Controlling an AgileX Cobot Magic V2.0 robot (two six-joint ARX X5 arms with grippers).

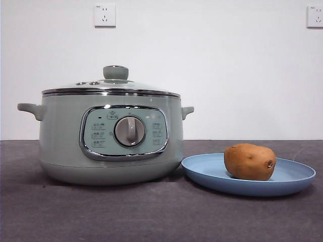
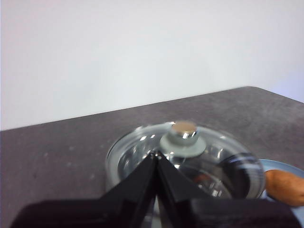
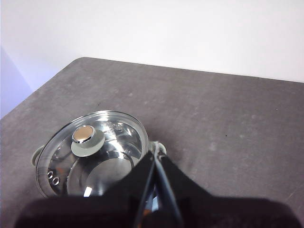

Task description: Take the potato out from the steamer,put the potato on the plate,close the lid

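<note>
The pale green steamer [image 1: 111, 136] stands at the left of the table with its glass lid [image 1: 113, 85] seated on top, knob [image 1: 115, 72] up. To its right the brown potato [image 1: 250, 161] lies on the light-blue plate [image 1: 298, 176]. Neither arm shows in the front view. Seen from the left wrist, my left gripper [image 2: 156, 154] is held shut in front of the steamer, short of the lid [image 2: 185, 156], with the potato [image 2: 285, 186] at the frame's edge. My right gripper [image 3: 156, 154] is shut too, high over the table beside the lidded steamer [image 3: 95, 152].
The dark grey tabletop [image 1: 151, 217] runs in front of the pot and plate. A white wall with two sockets [image 1: 104, 15] stands behind. The table's far edge [image 3: 190, 69] shows in the right wrist view.
</note>
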